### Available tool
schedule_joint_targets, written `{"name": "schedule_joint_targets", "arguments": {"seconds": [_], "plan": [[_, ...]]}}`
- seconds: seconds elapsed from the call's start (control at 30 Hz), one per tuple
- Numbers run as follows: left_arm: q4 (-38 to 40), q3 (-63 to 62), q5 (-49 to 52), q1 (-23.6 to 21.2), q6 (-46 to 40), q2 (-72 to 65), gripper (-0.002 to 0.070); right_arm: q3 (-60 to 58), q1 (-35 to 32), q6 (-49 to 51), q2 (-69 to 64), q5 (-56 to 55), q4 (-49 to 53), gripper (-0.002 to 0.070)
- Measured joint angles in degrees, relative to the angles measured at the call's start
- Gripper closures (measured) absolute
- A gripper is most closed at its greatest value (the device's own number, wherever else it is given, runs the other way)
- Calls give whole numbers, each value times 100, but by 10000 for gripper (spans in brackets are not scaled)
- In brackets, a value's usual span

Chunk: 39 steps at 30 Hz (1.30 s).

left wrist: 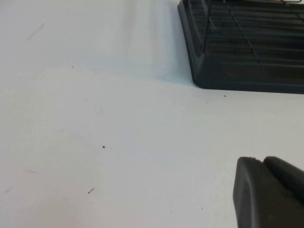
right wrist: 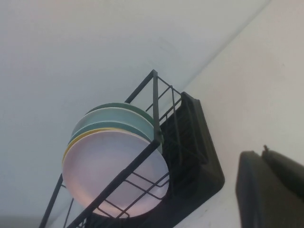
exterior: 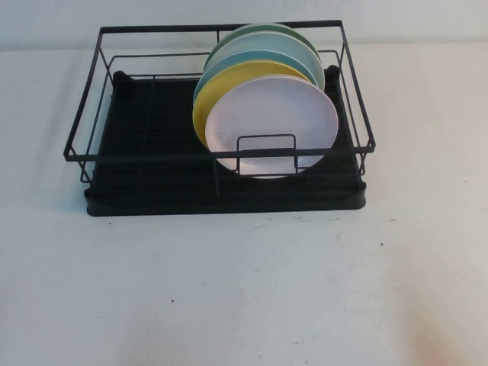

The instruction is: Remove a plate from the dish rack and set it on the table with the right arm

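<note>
The pale pink plate (exterior: 271, 122) stands upright at the front of a row of plates in the right half of the black wire dish rack (exterior: 145, 130), behind a low wire loop. The right wrist view shows the plate (right wrist: 109, 166) behind the rack's wires (right wrist: 190, 142). My right gripper (right wrist: 262, 153) is shut and empty, high over the white table (exterior: 244, 290), off the rack's corner. My left gripper (left wrist: 260, 160) is shut and empty over the table near the rack's other front corner (left wrist: 237, 66). Neither arm shows in the high view.
Behind the pink plate stand a yellow plate (exterior: 221, 80), two light blue plates (exterior: 259, 46) and a green plate (exterior: 263, 28). The rack's left half holds nothing. White table lies in front of the rack and at both sides.
</note>
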<state>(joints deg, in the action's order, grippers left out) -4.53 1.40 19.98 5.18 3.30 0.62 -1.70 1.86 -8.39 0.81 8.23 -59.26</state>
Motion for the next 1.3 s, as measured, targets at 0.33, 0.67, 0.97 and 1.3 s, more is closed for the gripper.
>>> {"name": "schedule_joint_targets", "arguments": {"seconds": [0.33, 0.67, 0.97, 1.3], "plan": [[0, 0, 0, 0, 0, 0, 679, 742, 0, -729, -991, 966, -132, 694], [0, 0, 0, 0, 0, 0, 679, 3017, 0, -3308, -4567, 2042, -157, 694], [0, 0, 0, 0, 0, 0, 679, 5219, 700, -5005, -7361, 1967, -454, 694], [0, 0, 0, 0, 0, 0, 679, 6840, 1349, -6437, -9071, 1836, -505, 689]]}}
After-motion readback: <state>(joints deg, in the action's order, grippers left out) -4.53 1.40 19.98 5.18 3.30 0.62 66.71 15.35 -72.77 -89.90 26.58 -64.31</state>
